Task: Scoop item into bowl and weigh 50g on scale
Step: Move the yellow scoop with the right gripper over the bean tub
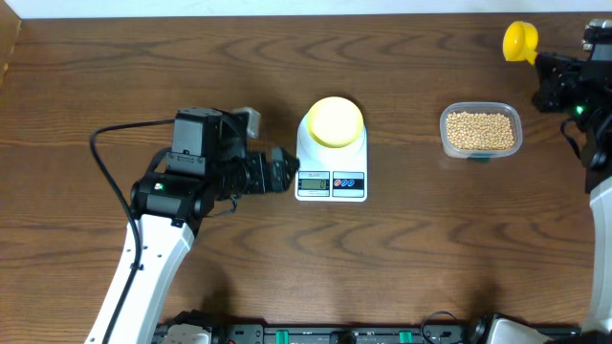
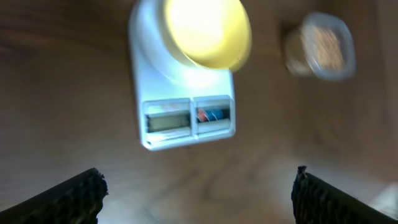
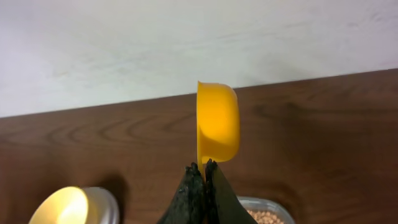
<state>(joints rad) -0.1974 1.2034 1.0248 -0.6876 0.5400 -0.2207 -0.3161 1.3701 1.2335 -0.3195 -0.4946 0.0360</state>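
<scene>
Right gripper [image 3: 204,169]: pinching scoop [image 3: 217,121] by its handle; I fear twisting. Left gripper [image 2: 199,186]: spread near scale [image 1: 331,182]; may nudge it.

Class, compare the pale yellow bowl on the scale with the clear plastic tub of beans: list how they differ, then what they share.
Shape: the pale yellow bowl is round; the clear plastic tub is rectangular with rounded corners. Contents: the bowl looks empty; the tub holds small tan beans. Support: the bowl sits on the white digital scale; the tub stands on the brown wooden table. Shared: both are upright, open-topped containers.
</scene>
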